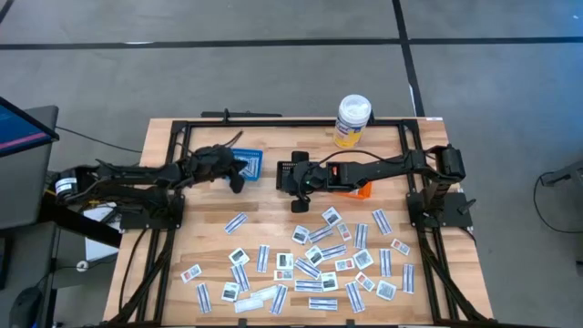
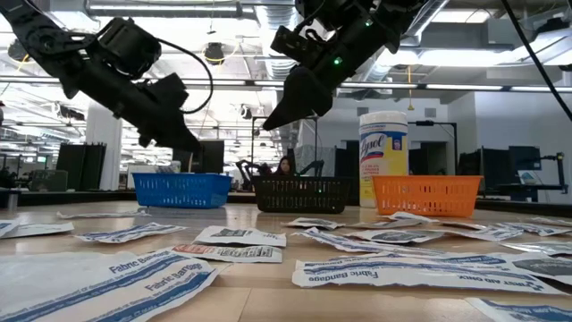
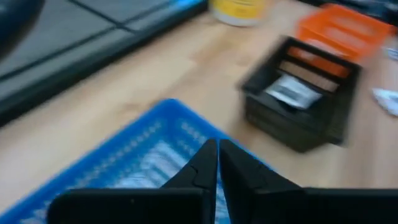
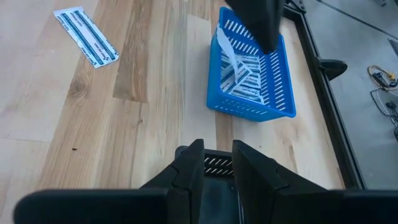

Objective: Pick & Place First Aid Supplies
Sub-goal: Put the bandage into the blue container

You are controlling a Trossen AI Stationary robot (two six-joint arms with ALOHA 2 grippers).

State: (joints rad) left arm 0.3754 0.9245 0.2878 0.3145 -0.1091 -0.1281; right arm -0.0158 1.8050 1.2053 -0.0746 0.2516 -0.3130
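Looking down on the bench [image 1: 164, 182], we see the sorting only begun. Most of the packets [image 1: 310, 264] lie loose across the near half of the wood, dozens of them, some overlapping, well apart from the three small baskets at the far side.

The blue basket [image 4: 252, 71] already holds several narrow strips lying flat, and one more strip [image 4: 227, 46] leans against its wall just under the left hand. The black basket [image 3: 301, 96] has at least one small square packet [image 3: 292, 92] in it. We cannot tell what the orange basket [image 2: 427, 194] contains. A tall white bottle [image 1: 352, 120] stands behind the baskets.

The left hand [image 3: 217, 165] hangs over the blue basket with its fingers nearly together and nothing visible between them, so we judge it has let a strip go there. The right hand [image 4: 217, 163] hovers over the black basket, its fingers a narrow gap apart; we see nothing held in it.

We judge that nearly the whole pile is left to move, one packet at a time.

The packets are small, flat and white. Some are long narrow strips with blue-grey print; the nearest in the low view reads "Fabric Bandage". Others are small squares with dark or red marks. They look thin and papery, some curled up a little at the edges, and we expect they lie too flat for an easy pinch.
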